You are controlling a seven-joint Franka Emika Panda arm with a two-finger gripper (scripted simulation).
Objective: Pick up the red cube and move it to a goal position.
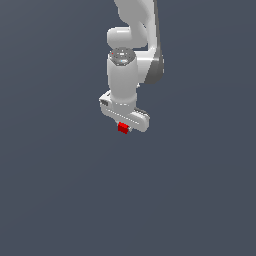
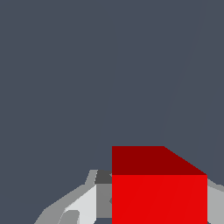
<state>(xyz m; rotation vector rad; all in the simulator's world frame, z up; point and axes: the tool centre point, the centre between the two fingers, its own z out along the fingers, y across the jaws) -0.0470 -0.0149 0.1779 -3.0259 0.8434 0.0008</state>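
Note:
The red cube (image 1: 123, 128) is a tiny bright red block right under the white gripper (image 1: 124, 129), partly covered by the hand. In the wrist view the red cube (image 2: 159, 192) fills the space between the two grey-white fingers (image 2: 81, 205), which press against its sides. The gripper is shut on the cube. The exterior view looks down on the arm, so the cube's height above the surface cannot be told. The fingertips are hidden behind the hand in the exterior view.
The white arm (image 1: 135, 40) reaches in from the top of the exterior view. A plain dark grey-blue surface (image 1: 60, 190) fills the rest of both views. No goal marker shows.

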